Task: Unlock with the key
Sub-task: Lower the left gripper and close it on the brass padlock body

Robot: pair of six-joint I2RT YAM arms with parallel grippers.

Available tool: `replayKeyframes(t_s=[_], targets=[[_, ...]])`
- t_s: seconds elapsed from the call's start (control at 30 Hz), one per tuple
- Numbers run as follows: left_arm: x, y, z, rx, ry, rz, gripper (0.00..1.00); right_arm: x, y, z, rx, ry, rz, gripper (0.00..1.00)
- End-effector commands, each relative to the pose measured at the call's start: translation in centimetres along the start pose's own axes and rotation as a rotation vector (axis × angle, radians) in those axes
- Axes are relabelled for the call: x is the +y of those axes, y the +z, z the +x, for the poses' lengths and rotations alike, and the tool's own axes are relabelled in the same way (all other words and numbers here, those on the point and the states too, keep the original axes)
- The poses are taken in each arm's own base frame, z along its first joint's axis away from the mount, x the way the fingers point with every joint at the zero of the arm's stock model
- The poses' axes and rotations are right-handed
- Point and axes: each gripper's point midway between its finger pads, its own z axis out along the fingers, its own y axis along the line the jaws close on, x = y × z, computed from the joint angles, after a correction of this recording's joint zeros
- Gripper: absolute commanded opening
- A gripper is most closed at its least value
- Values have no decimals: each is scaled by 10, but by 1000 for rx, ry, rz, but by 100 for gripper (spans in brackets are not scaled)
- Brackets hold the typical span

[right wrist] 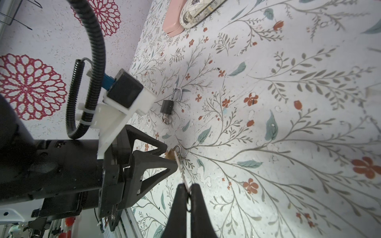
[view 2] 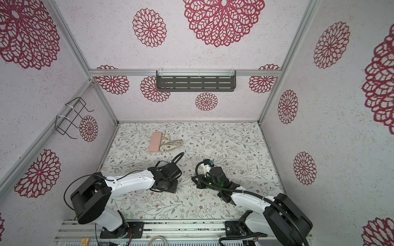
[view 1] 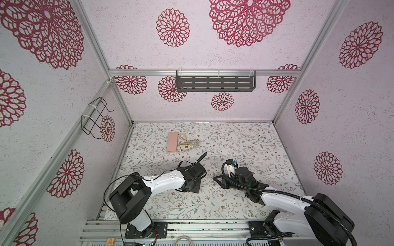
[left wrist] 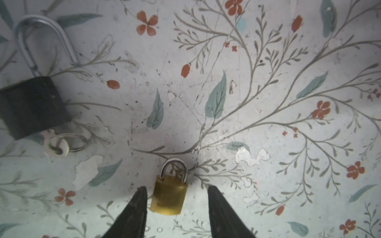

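A small brass padlock [left wrist: 169, 195] lies flat on the flowered table, its shackle closed. My left gripper [left wrist: 176, 188] points down over it, open, one finger on each side of the lock's body. The lock sits close to one finger [left wrist: 140, 197], with a clear gap to the other. My right gripper [right wrist: 187, 185] is shut on a thin silver key [right wrist: 179, 168]. The key's blade reaches towards the brass padlock [right wrist: 170, 154], which shows at the left gripper's [right wrist: 171, 155] fingertips. In both top views the left gripper [view 1: 197, 187] and the right gripper [view 1: 215, 177] meet at mid-table; the padlock is hidden there.
A black padlock [left wrist: 33, 105] with an open shackle and a ringed key [left wrist: 57, 146] in its base lies close beside the brass one. A pink case [view 1: 172, 141] and a patterned pouch [view 1: 188, 146] lie farther back. A wire rack [view 1: 94, 119] and a grey shelf [view 1: 215, 83] hang on the walls.
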Motion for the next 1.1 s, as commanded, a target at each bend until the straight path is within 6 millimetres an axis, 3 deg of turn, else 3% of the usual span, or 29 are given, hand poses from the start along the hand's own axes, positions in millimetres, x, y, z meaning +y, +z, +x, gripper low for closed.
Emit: replayKeyframes(t_s=[0.0,0.33,0.67,0.83,1.07], targets=[[1,0,1,16,1,-50,50,6,-5,-9,-40,-21,-2,0],[-6,4,4,34,13,-95,44,9,-5,-8,-32,-44,-16,0],[5,8,13,57,-30,-161,41,6,-4,-7,-32,-45,-10,0],[-5,14,15,67,-34,-125,39,9,-1,-8,-25,-52,-21,0],[-2,18,12,64,-42,-166,36,9,1,-8,-20,-47,-26,0]])
